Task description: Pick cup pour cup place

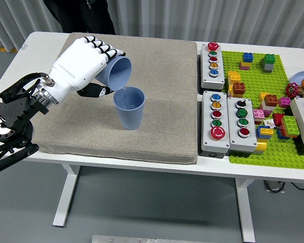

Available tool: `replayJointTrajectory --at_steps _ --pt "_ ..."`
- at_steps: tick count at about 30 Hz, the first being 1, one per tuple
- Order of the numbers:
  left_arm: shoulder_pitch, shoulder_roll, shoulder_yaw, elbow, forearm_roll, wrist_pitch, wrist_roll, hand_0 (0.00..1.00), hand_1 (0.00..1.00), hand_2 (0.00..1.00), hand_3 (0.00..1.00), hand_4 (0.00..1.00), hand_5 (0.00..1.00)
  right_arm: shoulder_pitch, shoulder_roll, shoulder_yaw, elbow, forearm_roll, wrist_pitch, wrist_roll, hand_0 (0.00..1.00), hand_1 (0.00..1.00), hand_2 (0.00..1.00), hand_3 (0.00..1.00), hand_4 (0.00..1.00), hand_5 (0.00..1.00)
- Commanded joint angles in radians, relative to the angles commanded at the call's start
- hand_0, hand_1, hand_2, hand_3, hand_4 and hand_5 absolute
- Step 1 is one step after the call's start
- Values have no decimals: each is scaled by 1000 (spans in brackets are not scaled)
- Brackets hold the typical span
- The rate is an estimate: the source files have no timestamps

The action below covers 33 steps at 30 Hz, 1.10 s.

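Observation:
My left hand (93,63), white with black finger joints, is shut on a blue ribbed cup (117,72). That cup is tipped on its side, mouth facing right and down. Its lip hangs just above the rim of a second blue cup (129,108), which stands upright on the grey mat (157,76). A thin stream of water falls from the tipped cup into the standing one. The right hand is out of the picture.
Right of the mat stand grey button boxes (213,64) (216,122) (242,124). Beyond them lies a green baseplate (253,76) with several coloured bricks. A person in dark clothes (81,15) stands at the far left of the table.

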Motion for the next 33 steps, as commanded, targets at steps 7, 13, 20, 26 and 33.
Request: replayJointTrajectory --at_steps 7,13,20,26,33 --pt "-3 4 1 -4 0 0 1 558 575 686 656 681 201 -1 0 -1 0 0 -1 0 702 631 555 565 2 18" --pt "-5 5 4 -6 0 1 3 559 575 685 654 680 203 -3 0 -4 0 2 -1 0 702 631 554 565 2 18" --pt "-6 -2 0 -7 0 6 4 559 576 685 653 680 213 -6 2 -2 1 -1 -2 -2 702 631 553 566 2 18" --pt "-1 -1 -4 -9 0 9 5 559 578 684 653 680 217 -6 2 0 1 -2 -2 -3 702 631 554 566 2 18" --pt "-6 -1 -3 -11 0 12 7 559 579 684 650 680 217 -3 1 -2 0 1 -1 -1 702 631 553 566 2 17"
